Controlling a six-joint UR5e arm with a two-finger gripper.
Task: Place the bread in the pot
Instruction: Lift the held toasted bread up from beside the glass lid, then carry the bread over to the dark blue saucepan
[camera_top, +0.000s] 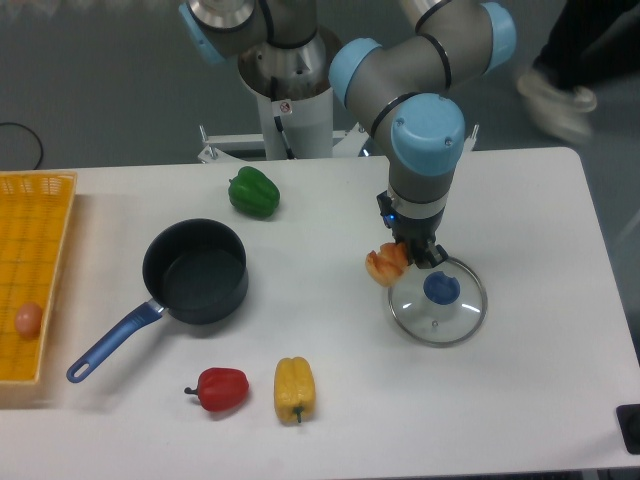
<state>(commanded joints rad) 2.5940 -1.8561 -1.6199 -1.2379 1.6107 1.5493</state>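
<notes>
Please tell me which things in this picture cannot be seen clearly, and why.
- Gripper fingers: hidden behind the wrist and the bread, so its grip cannot be judged.
- Bread: blurred, partly covered by the gripper.
- Yellow basket: cut by the left edge.
- Small pink item in the basket: too small to identify.

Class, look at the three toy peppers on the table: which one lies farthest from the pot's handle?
The green pepper. It sits behind the pot, on the far side from the blue handle, while the red pepper and yellow pepper lie toward the front.

The bread (386, 264), orange-tan, is held in the gripper above the table, at the 3 o'clock side of the pot (196, 271). The pot is dark, upright, empty; its blue handle points toward 7 o'clock.
</notes>
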